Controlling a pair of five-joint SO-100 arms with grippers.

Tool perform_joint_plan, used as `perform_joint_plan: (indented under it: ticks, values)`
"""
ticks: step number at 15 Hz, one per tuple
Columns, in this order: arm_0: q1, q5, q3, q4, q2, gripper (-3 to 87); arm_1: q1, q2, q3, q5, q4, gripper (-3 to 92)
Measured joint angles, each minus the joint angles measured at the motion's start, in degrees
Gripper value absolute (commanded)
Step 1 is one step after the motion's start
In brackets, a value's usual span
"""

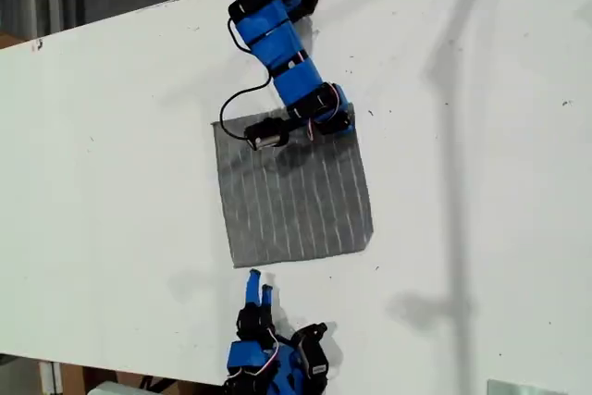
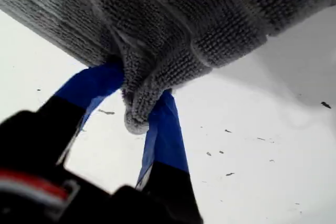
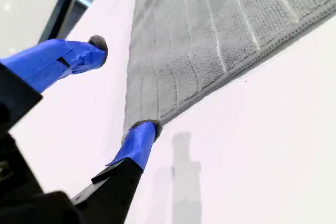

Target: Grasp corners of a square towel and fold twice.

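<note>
White desk, large and tilted in the exterior view, a few dark specks on its surface. Soft arm shadows fall across it.

The towel lies near the middle of the desk, grey with fine pale parallel stripes, mostly flat, its edges skewed to the frame. It sits between the two blue arms.

Arm at the top of the exterior view reaches down over the towel's far edge, black cable looping beside it. This is the first arm: my first gripper is clamped on a bunched fold of the towel, the blue fingers pressing the fabric from both sides and a small rounded nub of cloth poking out below them. In the exterior view it sits at the towel's far edge, toward the exterior view's right corner of that edge; the cloth there is lifted off the desk.

Arm at the bottom of the exterior view is the second. My second gripper stands spread wide, holding nothing, just beside the towel's near corner at the exterior view's left. One fingertip is at that corner's point; the other is raised clear of the cloth.
</note>
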Motion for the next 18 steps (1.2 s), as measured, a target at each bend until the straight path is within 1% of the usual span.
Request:
perform_joint_plan:
  ticks: [3, 4, 6, 7, 9, 10, 12, 16, 18]
  values:
    - [10.7, -5.4, -2.8, 0.6, -2.0, 27.4, 0.1, -0.1, 0.1, 0.0, -0.3, 0.0]
    - [14.5, -6.2, -7.4, 0.7, -7.8, 27.8, 0.1, -0.1, 0.1, 0.0, -0.3, -0.1]
    - [22.4, -8.2, -23.1, -0.7, -31.9, 30.0, 0.1, -0.1, 0.1, 0.0, -0.3, -0.1]
    - [27.1, -8.7, -34.8, -0.4, -48.7, 30.8, 0.1, -0.1, 0.1, 0.0, -0.3, -0.1]
    - [32.3, -9.1, -56.9, -0.9, -81.2, 32.1, 0.1, -0.1, 0.1, 0.0, -0.4, -0.1]
    - [34.2, -9.1, -61.2, -3.9, -91.8, 32.9, 0.1, -0.1, 0.1, 0.0, -0.4, -0.1]
    - [37.2, -10.7, -69.5, -6.8, -105.6, 33.5, 0.0, -0.1, 0.2, 0.0, -0.6, -0.1]
    - [38.5, -12.5, -82.8, -7.0, -122.5, 34.3, -0.1, -0.1, 0.2, 0.2, -1.1, -0.1]
    - [38.8, -13.8, -92.2, -4.1, -132.0, 34.4, -0.1, -0.1, 0.2, 0.2, -1.2, -0.1]
